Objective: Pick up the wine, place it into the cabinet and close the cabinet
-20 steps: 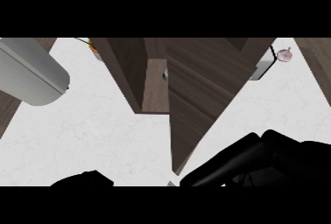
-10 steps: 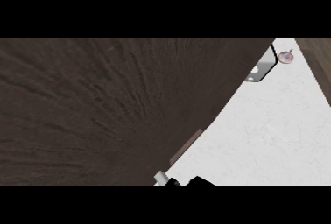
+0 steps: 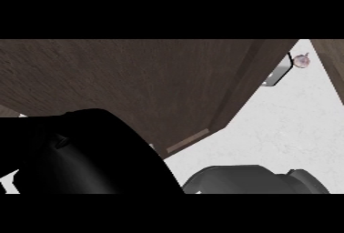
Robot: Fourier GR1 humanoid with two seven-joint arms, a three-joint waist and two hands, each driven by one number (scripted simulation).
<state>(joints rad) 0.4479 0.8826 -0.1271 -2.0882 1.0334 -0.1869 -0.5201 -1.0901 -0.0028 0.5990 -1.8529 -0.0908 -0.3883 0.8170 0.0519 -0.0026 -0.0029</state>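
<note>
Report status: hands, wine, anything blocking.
Left hand low left, in front of the cabinet door; right hand at lower edge. Wine not in view. Door fills most of view.

A: Views logged?
B: One. Head camera, aimed steeply down at the counter (image 3: 289, 132).
A: Range?
B: Very near the cabinet (image 3: 134, 82). Its dark wood filled most of the frame, top and left. Counter showed only at right. Left hand (image 3: 80, 154) sat close under the lens, lower left.
</note>
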